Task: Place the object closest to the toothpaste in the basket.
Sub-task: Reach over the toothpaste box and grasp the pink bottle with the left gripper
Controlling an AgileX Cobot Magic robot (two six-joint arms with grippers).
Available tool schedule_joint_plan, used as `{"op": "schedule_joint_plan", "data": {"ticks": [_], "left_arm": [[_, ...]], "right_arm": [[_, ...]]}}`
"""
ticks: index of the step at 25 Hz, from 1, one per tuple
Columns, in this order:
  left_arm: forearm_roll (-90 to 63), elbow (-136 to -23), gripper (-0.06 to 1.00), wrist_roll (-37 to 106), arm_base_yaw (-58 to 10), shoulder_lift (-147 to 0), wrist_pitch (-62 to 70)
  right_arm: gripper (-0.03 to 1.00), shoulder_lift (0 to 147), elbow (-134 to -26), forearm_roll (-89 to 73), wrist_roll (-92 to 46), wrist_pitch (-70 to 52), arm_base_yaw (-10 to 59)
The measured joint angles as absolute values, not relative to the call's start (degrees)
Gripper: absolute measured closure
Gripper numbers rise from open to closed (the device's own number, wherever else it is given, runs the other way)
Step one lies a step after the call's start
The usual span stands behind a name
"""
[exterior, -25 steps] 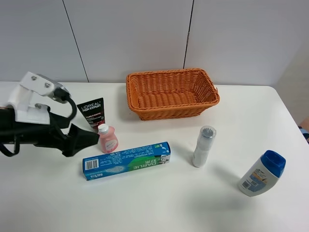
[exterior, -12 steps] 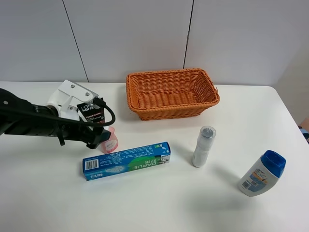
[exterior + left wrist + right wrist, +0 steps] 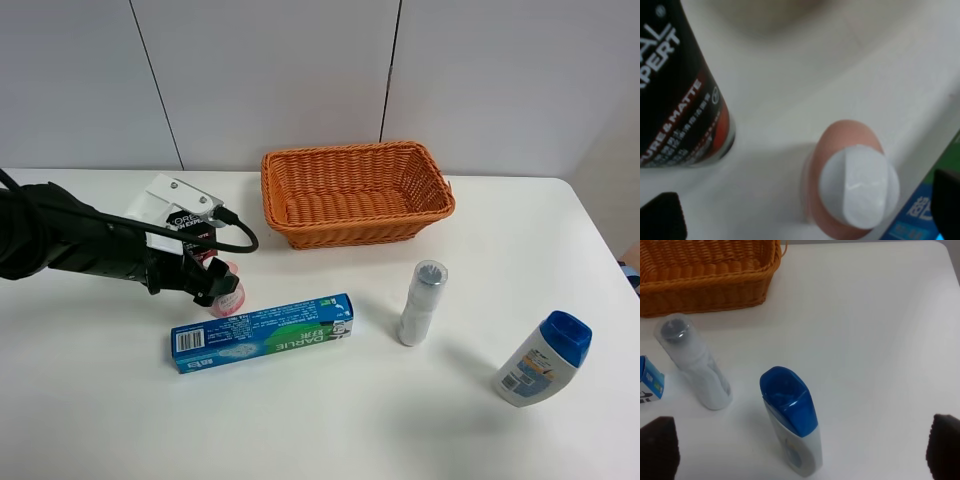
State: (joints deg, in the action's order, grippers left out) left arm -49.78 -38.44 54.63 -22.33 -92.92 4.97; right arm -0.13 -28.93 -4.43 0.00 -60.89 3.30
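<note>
From the high camera, your left hand [image 3: 213, 287] reaches in from 9 o'clock, low over the table [image 3: 330, 420]. Its tip is right at the pink bottle [image 3: 231, 300]. The bottle stands upright, at 3 o'clock of the hand's tip and partly hidden by it. The toothpaste box [image 3: 262, 333] lies flat just beside the bottle, at its 5 o'clock. The basket [image 3: 355, 192] sits well apart at the bottle's 1 o'clock. A black tube [image 3: 188, 222] peeks out from behind the hand's mount, at 11 o'clock of the bottle. A clear-capped bottle [image 3: 422, 302] and a blue-capped bottle [image 3: 545, 358] stand farther off towards 3 and 4 o'clock.

In the left wrist view, your left hand [image 3: 804, 212] is spread wide, its two dark fingertips [image 3: 660, 220] at opposite edges of the picture. The pink bottle [image 3: 858, 186], seen from above with its white cap, stands between them, nearer one fingertip than the other and touching neither. The black tube [image 3: 675, 95] stands close by, and a corner of the toothpaste box [image 3: 910, 222] shows just past the bottle.

In the right wrist view, your right hand [image 3: 801, 452] is also spread open and holds nothing. It hangs above the blue-capped bottle [image 3: 790, 415]. The clear-capped bottle [image 3: 692, 365], the basket [image 3: 705, 275] and an end of the toothpaste box [image 3: 650, 382] lie beyond.
</note>
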Motion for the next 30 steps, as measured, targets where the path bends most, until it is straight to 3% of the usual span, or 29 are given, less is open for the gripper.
{"op": "schedule_joint_plan", "data": {"ticks": [9,19,23,28,30], "left_arm": [[-49.8,-38.5,-0.04,54.4,-22.3,-97.6,3.6],[-49.8,-41.4,0.06,51.4,-22.3,-99.3,2.9],[-49.8,-41.9,0.23,47.7,-22.3,-101.2,4.9],[-49.8,-41.9,0.62,40.5,-22.3,-101.8,5.4],[-49.8,-41.9,0.62,38.2,-22.3,-101.8,5.1]], "right_arm": [[-0.03,-0.1,-28.9,-4.4,0.0,-60.9,3.3],[-0.03,-0.1,-28.9,-4.4,0.0,-60.9,3.3],[-0.03,-0.1,-28.9,-4.4,0.0,-60.9,3.3],[-0.03,-0.1,-28.9,-4.4,0.0,-60.9,3.3],[-0.03,-0.1,-28.9,-4.4,0.0,-60.9,3.3]]}}
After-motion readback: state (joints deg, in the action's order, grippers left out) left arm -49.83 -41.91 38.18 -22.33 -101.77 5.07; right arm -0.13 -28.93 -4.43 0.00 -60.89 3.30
